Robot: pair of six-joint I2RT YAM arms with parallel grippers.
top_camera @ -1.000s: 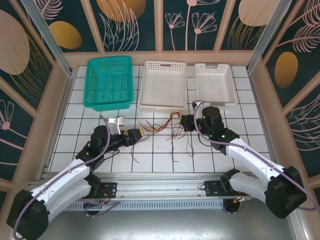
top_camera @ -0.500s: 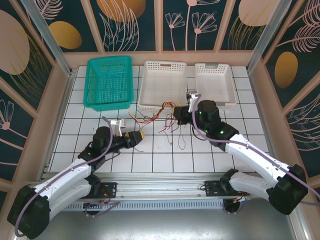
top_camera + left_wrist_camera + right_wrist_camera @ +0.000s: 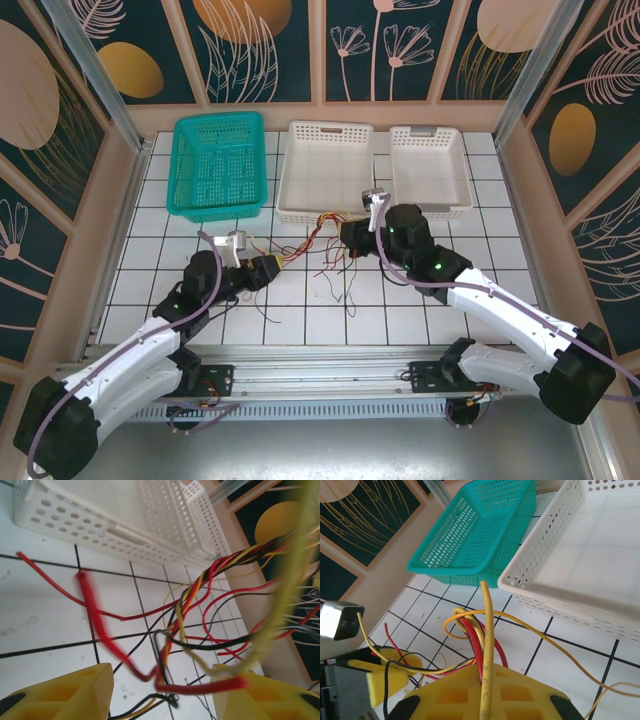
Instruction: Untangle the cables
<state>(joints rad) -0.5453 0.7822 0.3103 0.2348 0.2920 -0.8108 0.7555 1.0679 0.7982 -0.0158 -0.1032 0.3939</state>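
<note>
The cables [image 3: 312, 240] are thin red, yellow and black wires, twisted into a bundle stretched between my two grippers above the white tiled table [image 3: 450, 260]. Loose ends trail over the tiles below. My right gripper [image 3: 350, 232] is shut on the cables [image 3: 472, 635], which come out of the seam of its yellow fingers [image 3: 487, 672]. My left gripper [image 3: 272, 265] stands open at the bundle's left end. In the left wrist view its jaws [image 3: 160, 695] are apart, with a red wire [image 3: 100, 625] and other cables [image 3: 200, 587] crossing the gap.
A teal basket [image 3: 218, 118] stands at the back left. Two white trays, one in the middle [image 3: 330, 127] and one at the right [image 3: 430, 132], stand beside it. The middle tray's near wall [image 3: 560, 600] lies close behind the right gripper. Walls enclose the table.
My right gripper has moved left and towards the trays, pulling the bundle with it. The left gripper has stayed about in place and its jaws have narrowed.
</note>
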